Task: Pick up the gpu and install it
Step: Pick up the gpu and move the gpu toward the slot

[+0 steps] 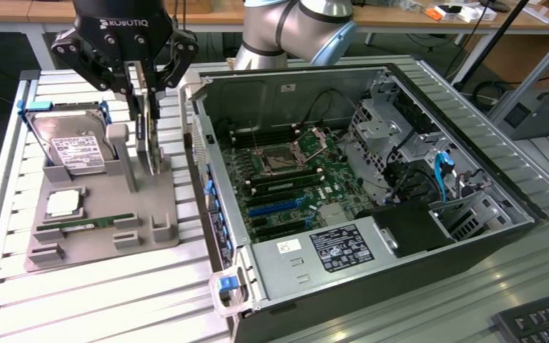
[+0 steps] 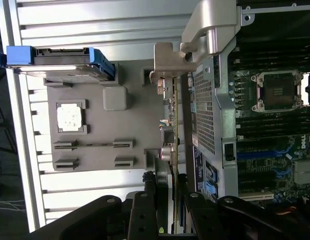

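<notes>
- Fingers (image 2: 149, 187) stood closed on the gpu (image 1: 146, 139).
- The gpu stood upright between them, lifted clear of the grey holder (image 1: 94, 246) beneath.
- Probably best kept straight, untwisted.

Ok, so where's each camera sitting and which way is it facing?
Exterior view: raised off the table, looking down on the gray fixture and open computer case; arm and gripper show.
Wrist view: on the wrist, looking down past the fingers closed on the upright gpu.
Both show the gpu, fixture, case and gripper.
</notes>
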Controlling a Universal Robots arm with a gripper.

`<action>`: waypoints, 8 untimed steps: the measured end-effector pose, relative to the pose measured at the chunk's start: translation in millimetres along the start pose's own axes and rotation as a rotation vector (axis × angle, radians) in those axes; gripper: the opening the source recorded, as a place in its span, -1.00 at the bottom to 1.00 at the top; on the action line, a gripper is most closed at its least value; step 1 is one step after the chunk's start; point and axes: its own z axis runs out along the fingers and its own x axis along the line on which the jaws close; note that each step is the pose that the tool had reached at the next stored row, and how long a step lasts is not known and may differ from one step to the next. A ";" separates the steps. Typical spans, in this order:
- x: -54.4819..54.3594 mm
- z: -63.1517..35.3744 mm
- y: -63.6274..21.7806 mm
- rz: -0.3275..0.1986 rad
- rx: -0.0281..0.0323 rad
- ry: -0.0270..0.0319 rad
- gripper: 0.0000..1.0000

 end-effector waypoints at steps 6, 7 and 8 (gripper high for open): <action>-8.5 0.3 0.7 0.000 0.0003 0.0000 -0.47; -9.7 0.3 0.7 0.000 0.0004 0.0000 -0.47; -11.7 0.4 0.9 0.000 0.0005 -0.0001 -0.47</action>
